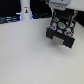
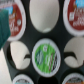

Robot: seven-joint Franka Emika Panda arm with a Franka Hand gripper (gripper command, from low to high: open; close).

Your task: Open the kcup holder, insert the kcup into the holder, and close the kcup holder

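Observation:
The kcup holder [image 1: 61,34] is a black box at the exterior view's upper right, with its drawer pulled out and round slots showing. The kcup [image 1: 60,24], white with a green top, sits in one slot. In the wrist view the kcup [image 2: 46,56] fills the middle slot of the black drawer tray [image 2: 29,36]. My gripper [image 1: 60,18] hangs just above the drawer, right over the kcup. Its fingers look spread apart, with nothing between them. A blurred teal shape [image 2: 4,27] at the wrist view's edge may be one finger.
Red-brown topped pods [image 2: 12,20] [image 2: 75,15] sit in neighbouring slots, and other slots [image 2: 45,12] look white and empty. A tall white bottle-like object [image 1: 25,9] stands at the back on the exterior view's left. The white table [image 1: 25,55] spreads in front.

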